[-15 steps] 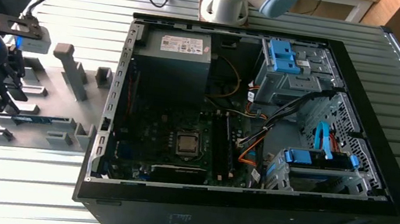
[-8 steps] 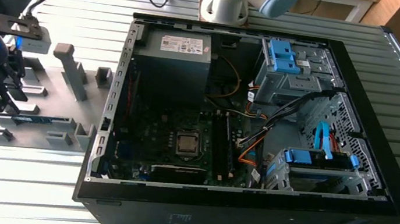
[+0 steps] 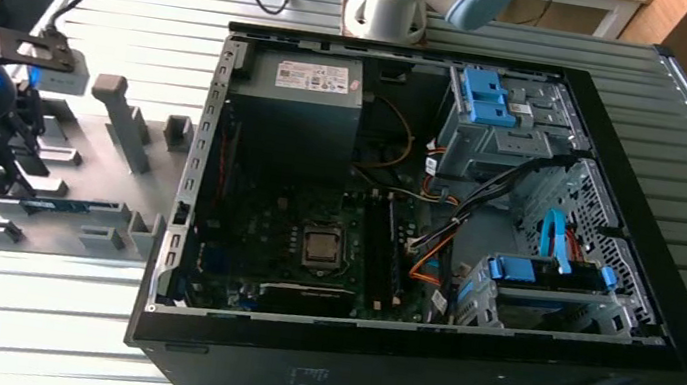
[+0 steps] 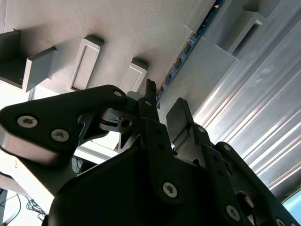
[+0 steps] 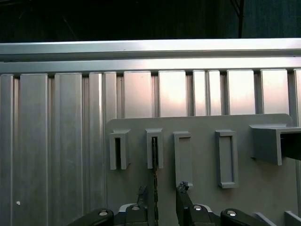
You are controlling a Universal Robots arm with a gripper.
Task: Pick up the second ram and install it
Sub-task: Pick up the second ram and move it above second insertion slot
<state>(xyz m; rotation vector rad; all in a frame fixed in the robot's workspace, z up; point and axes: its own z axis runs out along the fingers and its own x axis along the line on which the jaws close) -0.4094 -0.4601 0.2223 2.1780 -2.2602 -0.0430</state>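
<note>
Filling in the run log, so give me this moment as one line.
phase: pickup | claw: open, straddling memory stick | memory stick: on edge in grey holder plate

No writing can be read anywhere. The white label [image 3: 312, 76] on top of the power supply [image 3: 294, 110] inside the computer case [image 3: 648, 326] carries rows of dark print, and a faint pale mark [image 3: 308, 381] sits on the case's black outer wall, but both are too small to make out. The second ram [image 3: 56, 205], lying in the grey holder plate [image 3: 106, 154] on the desk [image 3: 57, 314], shows no legible marking either.
</note>
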